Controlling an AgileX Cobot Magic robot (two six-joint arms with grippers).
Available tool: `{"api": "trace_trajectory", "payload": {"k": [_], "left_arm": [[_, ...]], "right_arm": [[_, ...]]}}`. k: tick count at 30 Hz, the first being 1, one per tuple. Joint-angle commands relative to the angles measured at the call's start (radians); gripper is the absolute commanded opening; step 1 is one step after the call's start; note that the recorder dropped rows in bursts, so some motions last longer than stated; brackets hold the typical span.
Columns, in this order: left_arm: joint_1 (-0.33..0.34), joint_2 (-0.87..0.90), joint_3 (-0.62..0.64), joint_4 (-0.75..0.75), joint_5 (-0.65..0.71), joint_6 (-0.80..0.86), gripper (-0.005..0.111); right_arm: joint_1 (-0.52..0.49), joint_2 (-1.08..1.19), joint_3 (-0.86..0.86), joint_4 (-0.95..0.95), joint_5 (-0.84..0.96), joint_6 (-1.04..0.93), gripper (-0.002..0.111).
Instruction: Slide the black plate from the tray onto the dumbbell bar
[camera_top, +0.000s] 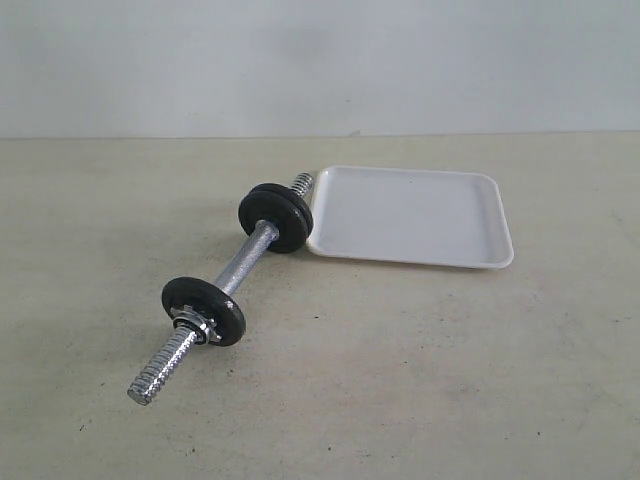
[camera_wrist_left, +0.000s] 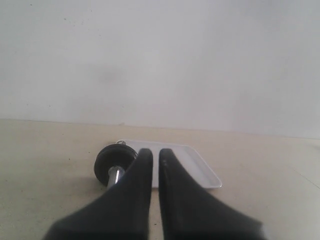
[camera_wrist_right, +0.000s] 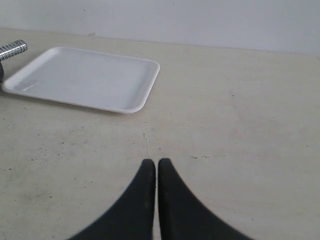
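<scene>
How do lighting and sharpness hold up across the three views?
Exterior view: even, soft light, faint shadows under the dumbbell bar and tray, small glints on the chrome. Left wrist view: hazy overall, left fingers dark and blurred. Right wrist view: right fingers a black silhouette, tray fairly sharp.

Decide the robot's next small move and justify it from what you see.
Probably none beyond holding both arms back. The white tray holds no plate, and the dumbbell bar already carries black plates at its end by the tray and a single plate near its other end. The left gripper and right gripper are shut on nothing, clear of the bar, so the job looks done.
</scene>
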Motion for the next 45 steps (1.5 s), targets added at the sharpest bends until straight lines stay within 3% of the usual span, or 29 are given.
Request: {"api": "trace_trajectory", "payload": {"k": [1,26,34,35,37,42,43,45], "left_arm": [[-0.006,-0.001,0.004,-0.011,-0.013,0.005,0.004],[-0.006,-0.001,0.004,-0.009,-0.026,0.021,0.004],[-0.006,-0.001,0.004,0.008,-0.414,0.057,0.004],[-0.006,-0.001,0.004,0.042,-0.457,0.039,0.004],[-0.006,-0.001,0.004,0.283,-0.496,-0.135,0.004],[-0.006,-0.001,0.040,1.195,-0.461,-0.926,0.004],[-0.006,-0.001,0.056,1.297,-0.467,-0.995,0.004],[-0.006,-0.001,0.098,1.357,-0.471,-1.067,0.004]], "right_arm": [[-0.005,-0.004,-0.001,-0.010,-0.006,0.002,0.000],[-0.005,-0.004,-0.001,-0.010,-0.006,0.007,0.000],[-0.005,-0.004,-0.001,-0.010,-0.006,0.007,0.000],[-0.005,-0.004,-0.001,-0.010,-0.006,0.007,0.000],[-0.005,-0.004,-0.001,-0.010,-0.006,0.007,0.000],[-0.005,-0.004,-0.001,-0.010,-0.006,0.007,0.000],[-0.005,-0.004,-0.001,-0.010,-0.006,0.007,0.000],[-0.005,-0.004,-0.001,-0.010,-0.006,0.007,0.000]]}}
